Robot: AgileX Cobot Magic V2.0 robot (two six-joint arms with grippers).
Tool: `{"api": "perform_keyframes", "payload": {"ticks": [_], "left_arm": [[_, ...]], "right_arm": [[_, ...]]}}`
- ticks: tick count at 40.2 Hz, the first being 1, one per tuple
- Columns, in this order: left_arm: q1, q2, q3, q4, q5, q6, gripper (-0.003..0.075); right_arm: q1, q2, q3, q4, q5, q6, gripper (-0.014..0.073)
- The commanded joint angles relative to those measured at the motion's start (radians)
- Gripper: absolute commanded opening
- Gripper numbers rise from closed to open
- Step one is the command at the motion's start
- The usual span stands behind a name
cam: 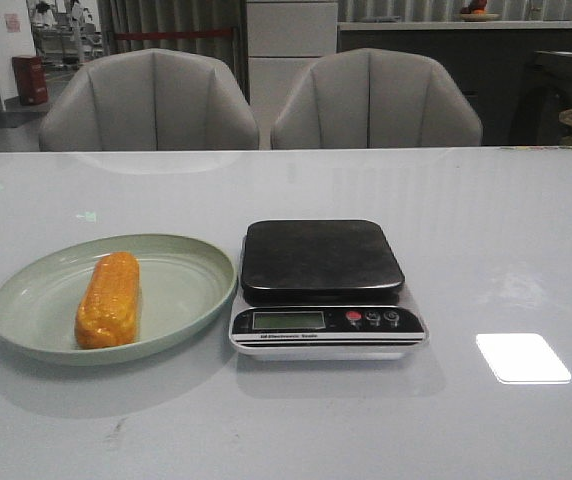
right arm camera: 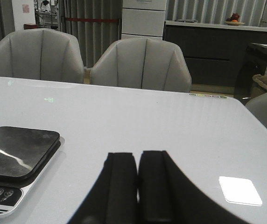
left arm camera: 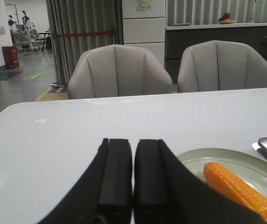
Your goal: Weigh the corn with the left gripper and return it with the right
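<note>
The orange-yellow corn [cam: 109,298] lies lengthwise on a pale green plate [cam: 194,268] at the table's left. Right of the plate stands a kitchen scale [cam: 322,258] with a dark platform, a small display and three buttons; nothing is on it. Neither arm shows in the front view. In the left wrist view my left gripper [left arm camera: 133,142] is partly open and empty, well above the table, with the corn [left arm camera: 236,186] and plate [left arm camera: 203,157] beside it. In the right wrist view my right gripper [right arm camera: 138,155] is partly open and empty, with the scale [right arm camera: 17,148] off to one side.
Two grey chairs [cam: 151,100] [cam: 374,98] stand behind the table's far edge. A bright patch of reflected light [cam: 522,357] lies on the table right of the scale. The white tabletop [cam: 286,420] runs wide in front of the plate and scale.
</note>
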Motion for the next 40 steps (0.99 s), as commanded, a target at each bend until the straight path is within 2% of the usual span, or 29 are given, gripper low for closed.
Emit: {"api": "perform_keyframes", "payload": {"ticks": [1, 34, 40], "left_arm": [[0.0, -0.019, 0.0, -0.005, -0.078, -0.011, 0.013], [0.0, -0.019, 0.0, 0.021, -0.1, -0.004, 0.013], [0.0, -0.019, -0.002, 0.013, -0.208, -0.01, 0.013]], "right_arm": [[-0.003, -0.018, 0.004, -0.014, -0.079, -0.002, 0.0166], [-0.003, -0.018, 0.004, -0.014, -0.079, -0.002, 0.0166], [-0.003, -0.018, 0.004, -0.014, -0.079, -0.002, 0.0166]]}}
